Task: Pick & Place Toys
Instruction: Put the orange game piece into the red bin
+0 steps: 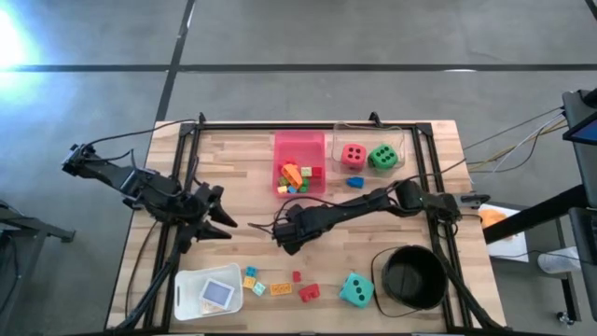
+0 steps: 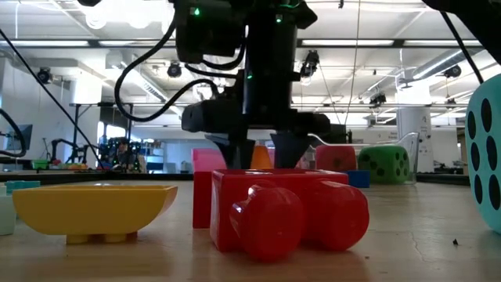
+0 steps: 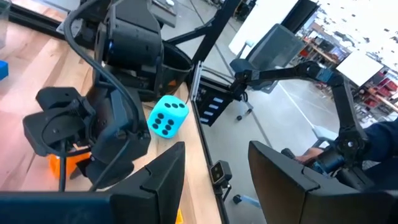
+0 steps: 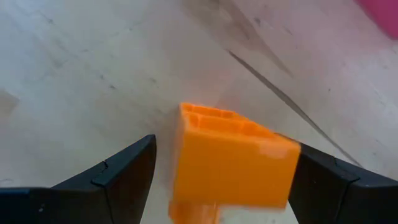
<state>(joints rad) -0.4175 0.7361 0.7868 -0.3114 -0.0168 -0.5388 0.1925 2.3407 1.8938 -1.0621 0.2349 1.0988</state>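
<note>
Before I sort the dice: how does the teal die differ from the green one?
The teal die sits loose on the bare table near the black bucket; the green die sits inside a clear container beside a red die. Colours differ. Both are dotted cubes of similar size.

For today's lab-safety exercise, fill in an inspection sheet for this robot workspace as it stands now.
Surface: light wooden slatted tabletop in a black frame.
Job's things: small coloured plastic bricks fill the pink rectangular tray; red dotted die and green dotted die sit in a clear box; teal dotted die, chunky red brick and loose bricks along the near edge.
Clutter: black round bucket; white tray holding a card.
Grippers: right gripper mid-table, an orange plastic brick between its fingers; left gripper open, empty, at the table's left.
Cables: black leads on both arms.
Surroundings: concrete floor, workshop behind.
</note>
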